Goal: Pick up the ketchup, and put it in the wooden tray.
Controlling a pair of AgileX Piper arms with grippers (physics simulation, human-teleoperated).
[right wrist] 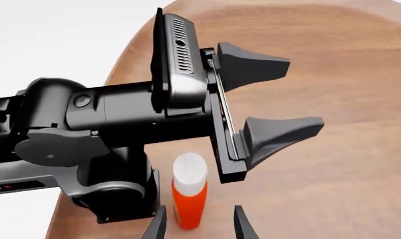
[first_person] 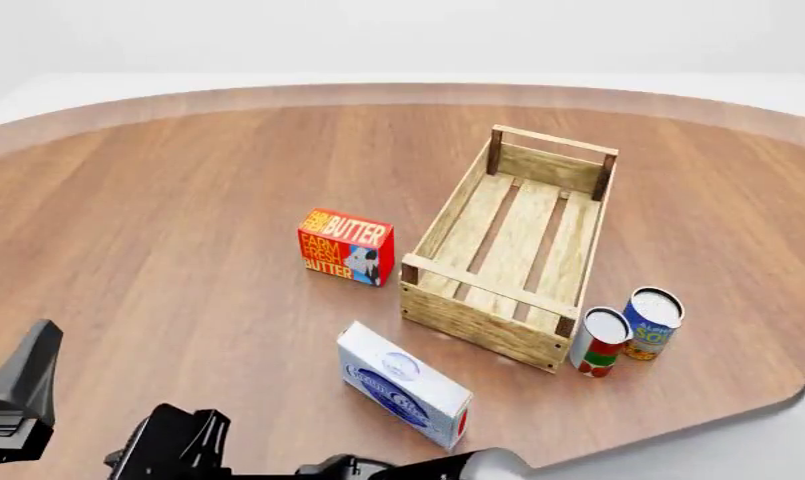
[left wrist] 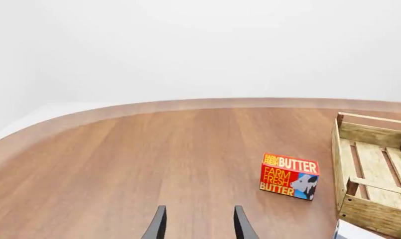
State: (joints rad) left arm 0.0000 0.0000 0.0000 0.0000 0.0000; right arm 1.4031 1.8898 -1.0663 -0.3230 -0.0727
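Ketchup bottle [right wrist: 189, 191] stands upright on the worktop [first_person: 175, 200], seen only in the right wrist view: white cap up, orange-red body. It sits close to the base of the left arm [right wrist: 107, 129], which crosses that view. Not visible in the front view; probably below its near edge.

Right gripper [right wrist: 199, 224]: two finger tips show, apart, nothing between them. The bottle is just ahead and nearer one finger, not centred in the gap. Left gripper [right wrist: 267, 117]: jaws spread wide, empty; its tips also show apart over bare wood in the left wrist view.

Step in hand, as I read it: right arm lining up on the bottle, no grasp yet. To do it well: shift sideways until the bottle is centred between the fingers, advance so the pads meet the body below the cap, close squarely. The bottle is tall and narrow, so a one-sided nudge could tip it. The left arm is close by; lift straight up before travelling.

Wooden tray [first_person: 489, 325] lies across the worktop, nothing inside it.

Count:
- ketchup bottle: one
- tray: one
- butter box [first_person: 345, 246]: one, left of the tray
- white-and-blue carton [first_person: 402, 384]: one, lying flat near the tray's front corner
- cans: two, touching or nearly so, by the tray's right front corner: red [first_person: 598, 341], blue-and-yellow [first_person: 650, 322]
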